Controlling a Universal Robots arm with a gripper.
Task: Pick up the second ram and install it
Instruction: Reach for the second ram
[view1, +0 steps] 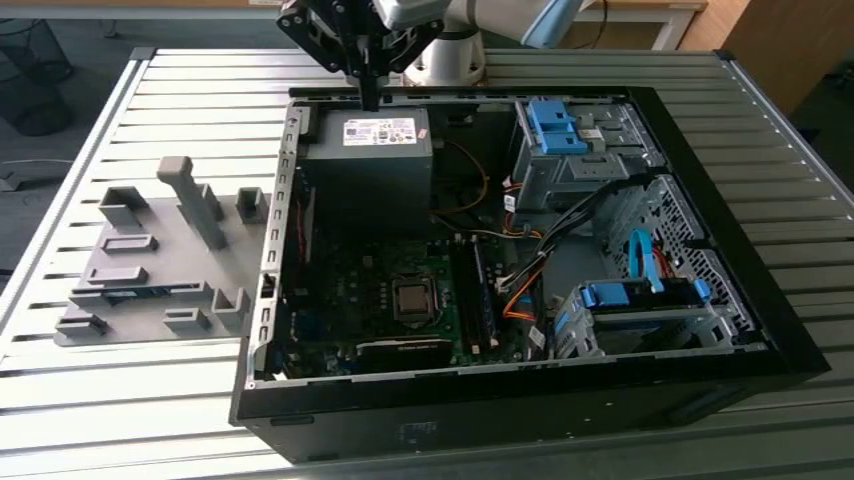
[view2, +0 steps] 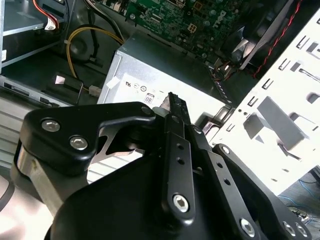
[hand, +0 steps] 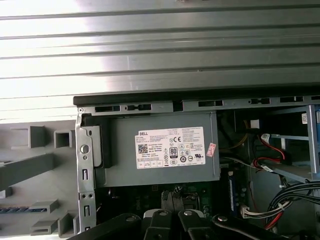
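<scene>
The second ram is a thin blue-teal stick lying in a slot of the gray holder plate, at the exterior view's left, outside the computer case. The first wrist view shows the second ram as a blue strip in the holder. My gripper hangs over the far edge of the power supply inside the open case, well away from the stick. Its black fingers point down, pressed together with nothing between them. The finger bases show in the first wrist view.
Several upright gray blocks stand on the holder plate. Inside the case are the motherboard with its processor socket, memory slots beside it, loose cables and blue-tabbed drive cages. The case sits on a slatted metal table.
</scene>
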